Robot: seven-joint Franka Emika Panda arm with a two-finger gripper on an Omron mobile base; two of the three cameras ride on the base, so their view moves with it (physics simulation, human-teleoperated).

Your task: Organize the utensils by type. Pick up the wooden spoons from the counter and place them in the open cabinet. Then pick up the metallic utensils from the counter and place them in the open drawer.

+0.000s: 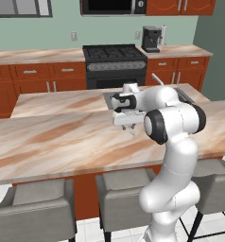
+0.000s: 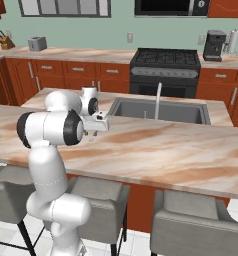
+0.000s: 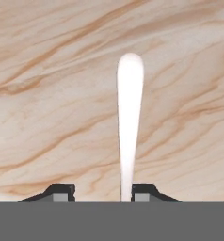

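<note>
Right now the white arm bends over the broad marbled bench, its hand pointing down just above the pinkish-tan top, in front of the sunken sink with its thin upright faucet.

Seen from the hand's own camera, a slim, pale silvery utensil lies flat on the veined marble. Its rounded wider end points away from the hand and its narrow end runs down between the two dark fingertips. The fingertips stand to either side of that narrow end: the one on the right of the view sits just beside it, the other stands off with bare marble showing between. The fingers have not clamped on the utensil; they are spread open.

From the two base cameras the hand's body hides most of the utensil, and the lower part of the hand shows close over the bench top.

Behind the bench, a black stove sits among reddish-brown cabinets, with a coffee machine on the far worktop. Grey stools stand along the near side.
</note>
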